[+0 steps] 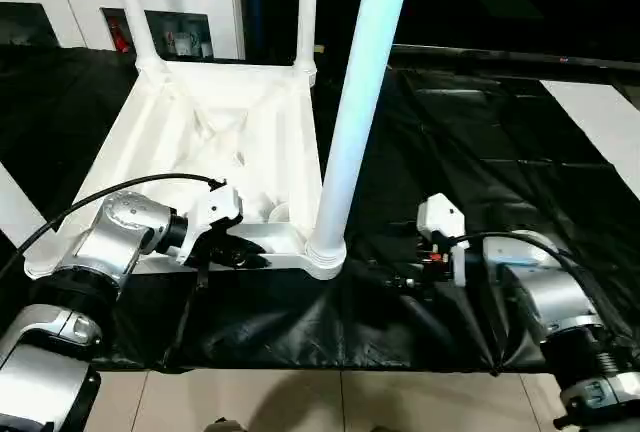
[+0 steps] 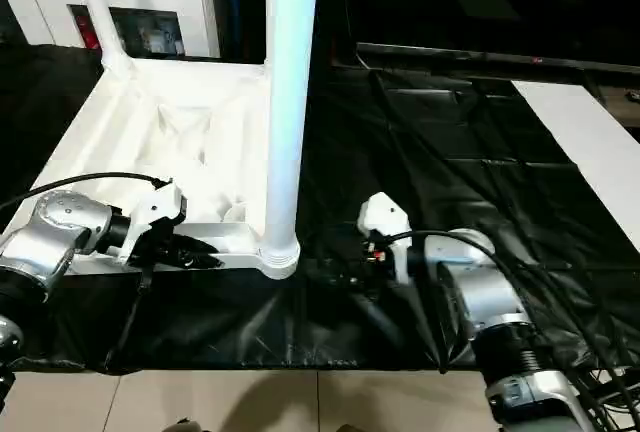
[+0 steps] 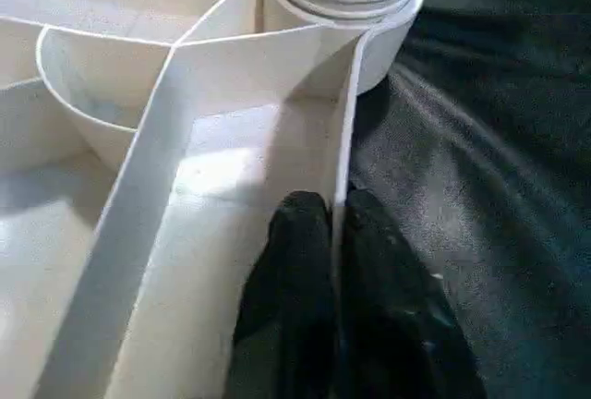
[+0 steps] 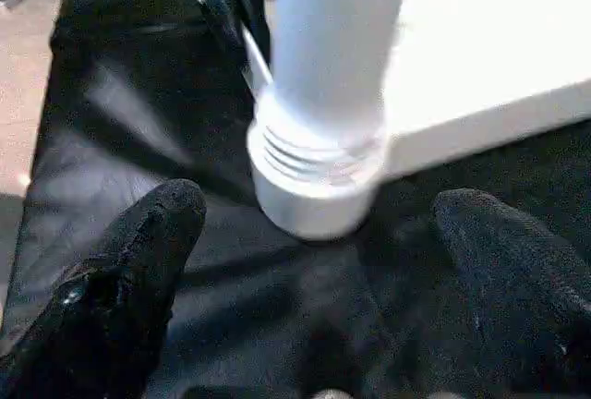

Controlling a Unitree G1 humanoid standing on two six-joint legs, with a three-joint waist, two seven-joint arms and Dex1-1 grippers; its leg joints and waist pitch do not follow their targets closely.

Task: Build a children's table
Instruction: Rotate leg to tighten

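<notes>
White tabletop (image 1: 230, 132) rim is clamped in the left tool (image 3: 337, 233) beside the near leg (image 1: 350, 122), right tool (image 4: 323, 223) spread apart.

no legible text, no labels, no brands, no numbers, no signs

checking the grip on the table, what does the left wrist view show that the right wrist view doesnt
Left wrist view: the left gripper pinching the thin side wall of the upturned table top, one finger on each side, plus the inner ribs.
Right wrist view: the right gripper, open, aimed at the leg with nothing between its fingers.
Both: the near corner leg seated in its socket, and the black cover.
</notes>
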